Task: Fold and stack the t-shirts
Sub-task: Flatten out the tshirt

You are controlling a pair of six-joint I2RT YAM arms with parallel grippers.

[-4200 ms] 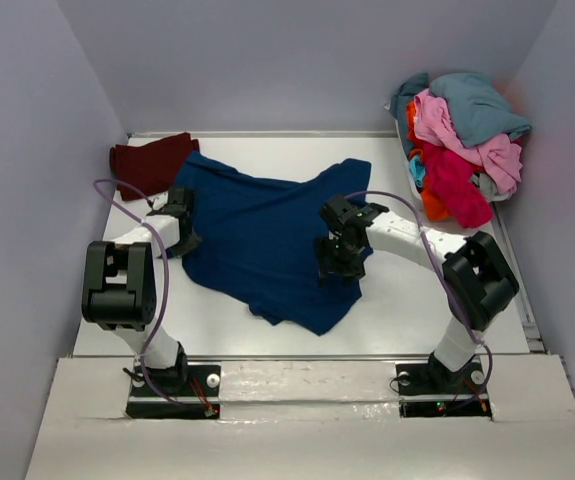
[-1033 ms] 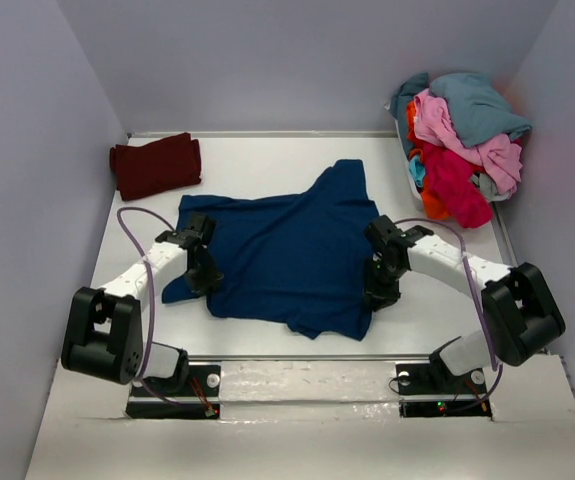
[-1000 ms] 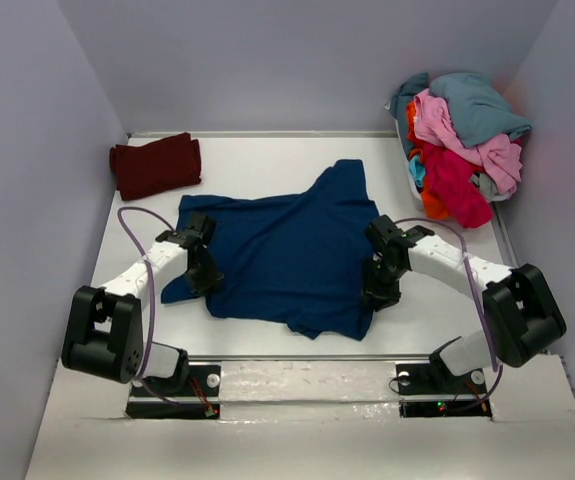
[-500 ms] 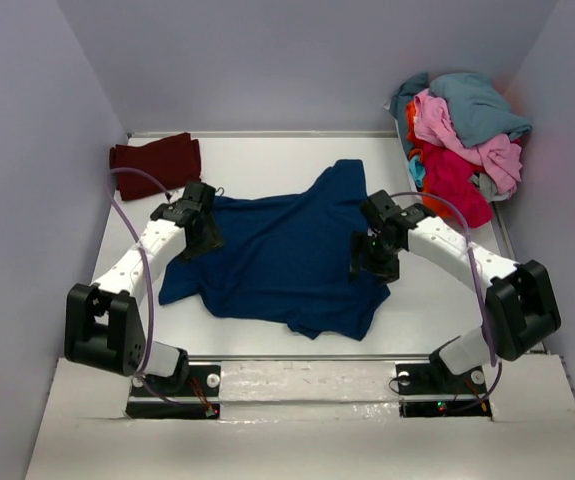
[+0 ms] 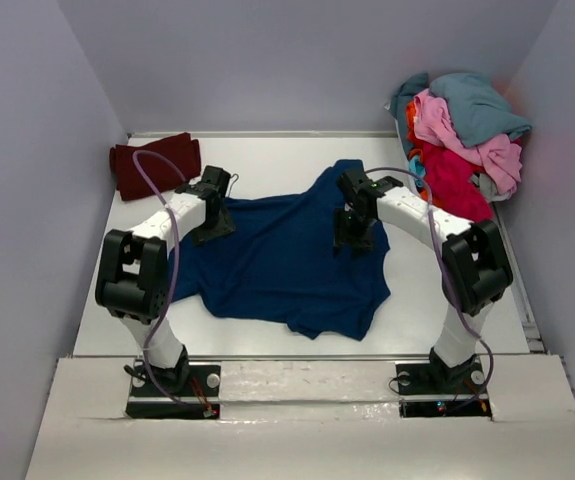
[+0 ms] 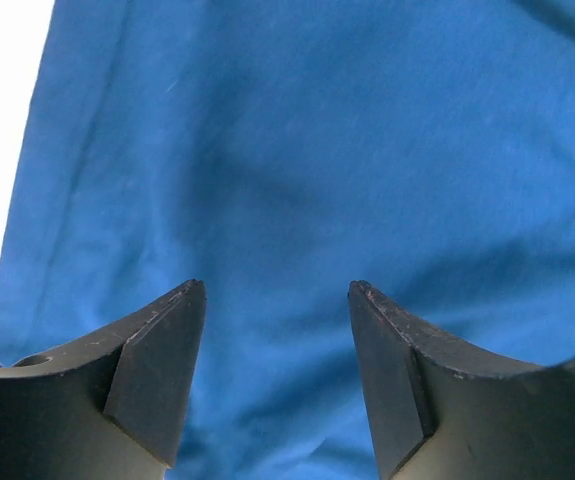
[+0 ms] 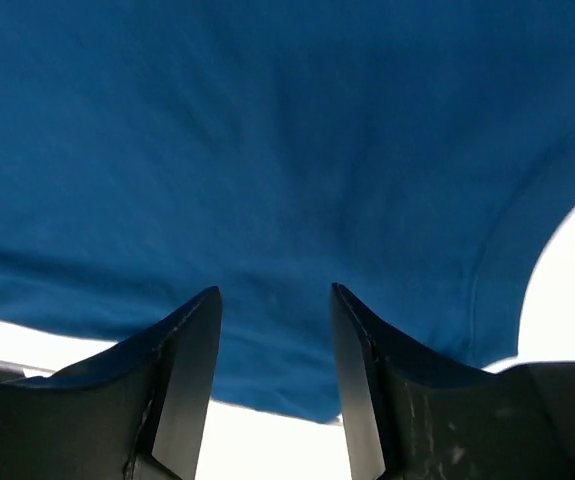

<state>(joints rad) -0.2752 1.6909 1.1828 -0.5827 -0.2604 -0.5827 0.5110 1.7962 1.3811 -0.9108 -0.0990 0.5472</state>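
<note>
Overhead, a white table (image 5: pixel 267 150) inside a pale walled enclosure is being shown, with two white-and-black robot arms being reached out over it from the near edge. A navy blue t-shirt (image 5: pixel 287 265) is being displayed spread loosely across the middle of the table, one part of it pointing toward the far edge and its near edge lying rumpled. The left gripper (image 5: pixel 212 228) is being held over the far left part of this shirt, close to the cloth's edge. In the left wrist view its two dark fingers (image 6: pixel 157 360) are being shown standing well apart, with nothing being gripped between them and only smooth blue cloth being seen beyond the gap. The right gripper (image 5: pixel 352 232) is being held over the far right part of the same shirt. In the right wrist view its fingers (image 7: pixel 182 370) are likewise being shown parted, somewhat less widely, with no cloth being pinched between them; blue fabric is being seen behind the gap, and bare white table at the lower edge and at the right. Whether either set of fingertips is touching the shirt cannot be told. A dark maroon t-shirt (image 5: pixel 155 165) is being shown lying folded at the far left corner of the table, apart from the navy one. A heap of unfolded t-shirts (image 5: pixel 462 140) in teal, pink, red and orange is being shown piled at the far right corner.
</note>
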